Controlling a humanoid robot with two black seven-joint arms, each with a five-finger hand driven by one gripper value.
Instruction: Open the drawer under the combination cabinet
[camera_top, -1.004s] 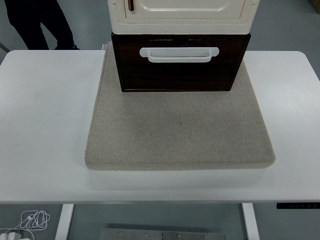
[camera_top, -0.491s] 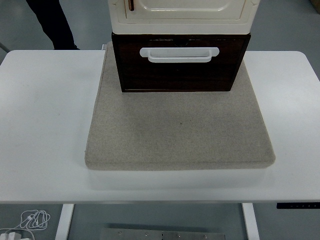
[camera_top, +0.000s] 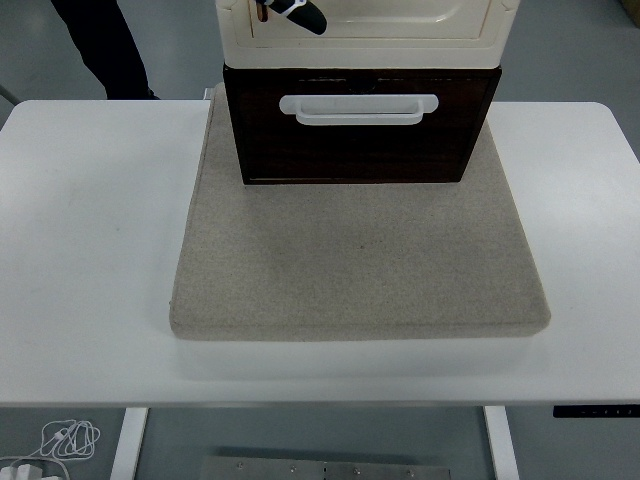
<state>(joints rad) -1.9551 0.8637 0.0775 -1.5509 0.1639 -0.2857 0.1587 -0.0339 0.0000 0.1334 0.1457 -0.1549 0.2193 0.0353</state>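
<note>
The combination cabinet stands at the back middle of a beige mat (camera_top: 360, 270). Its cream upper unit (camera_top: 365, 45) sits on a dark brown drawer (camera_top: 360, 140). The drawer has a white bar handle (camera_top: 358, 108) across its front and looks shut, flush with its frame. A small black and white part (camera_top: 295, 14) shows at the top edge in front of the cream unit's door. It belongs to one of my hands, but I cannot tell which. Neither robot hand shows clearly.
The mat lies on a white table (camera_top: 90, 250). A person's dark legs (camera_top: 100, 45) stand behind the table at the top left. White cables (camera_top: 65, 438) lie on the floor at the bottom left.
A black and white part has come into view at the top edge over the cream unit. The person at the top left has shifted slightly. The drawer has not moved.
</note>
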